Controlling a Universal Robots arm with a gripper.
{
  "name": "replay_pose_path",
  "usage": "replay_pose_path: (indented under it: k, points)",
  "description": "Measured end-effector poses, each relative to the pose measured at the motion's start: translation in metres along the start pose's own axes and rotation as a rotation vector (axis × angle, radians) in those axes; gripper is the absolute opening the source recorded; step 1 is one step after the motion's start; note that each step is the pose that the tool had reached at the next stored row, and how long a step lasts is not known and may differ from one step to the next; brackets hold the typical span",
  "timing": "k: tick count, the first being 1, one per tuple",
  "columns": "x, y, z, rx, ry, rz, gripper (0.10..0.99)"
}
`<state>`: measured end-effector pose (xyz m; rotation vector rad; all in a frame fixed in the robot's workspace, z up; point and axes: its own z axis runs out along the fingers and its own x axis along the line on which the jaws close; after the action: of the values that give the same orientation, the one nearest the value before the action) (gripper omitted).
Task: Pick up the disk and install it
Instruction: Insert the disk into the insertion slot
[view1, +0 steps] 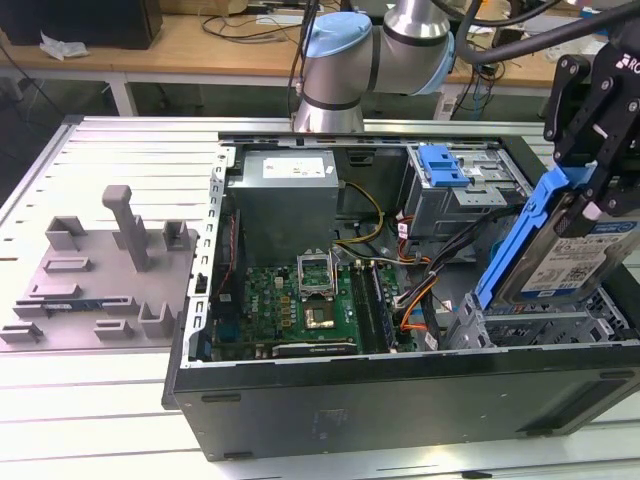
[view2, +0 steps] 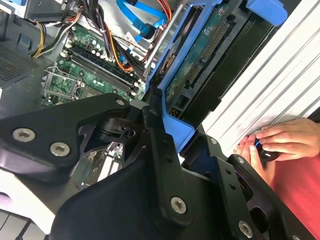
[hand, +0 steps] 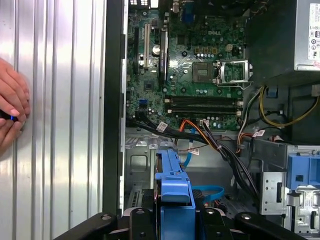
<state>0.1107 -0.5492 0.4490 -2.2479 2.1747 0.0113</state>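
The disk (view1: 565, 262) is a silver drive with a white-and-blue label in a blue carrier (view1: 518, 232). It hangs tilted on edge over the metal drive cage (view1: 545, 325) at the exterior view's right end of the open computer case. My gripper (view1: 585, 190) is shut on its upper end. In the second wrist view the disk's (view2: 200, 55) green circuit side shows, with a black finger (view2: 159, 145) pressed against the carrier. In the first wrist view the carrier's (hand: 175, 187) blue edge sticks out between the fingers above the case's interior.
The case holds a motherboard (view1: 300, 300), a power supply (view1: 285, 195), cable bundles (view1: 440, 270) and a blue latch on a drive bay. A grey fixture (view1: 100, 270) lies on the slatted table at the exterior view's left. A person's hand (view2: 280, 140) rests on the table beside the case.
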Motion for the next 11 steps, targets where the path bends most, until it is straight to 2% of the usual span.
replay_pose_path:
  k: [6, 11]
  points:
    - [0.0002, -0.0003, 0.0073, 0.0, 0.0001, 0.0, 0.369]
    - [0.0004, -0.0006, 0.0203, 0.0, -0.0001, 0.0, 0.369]
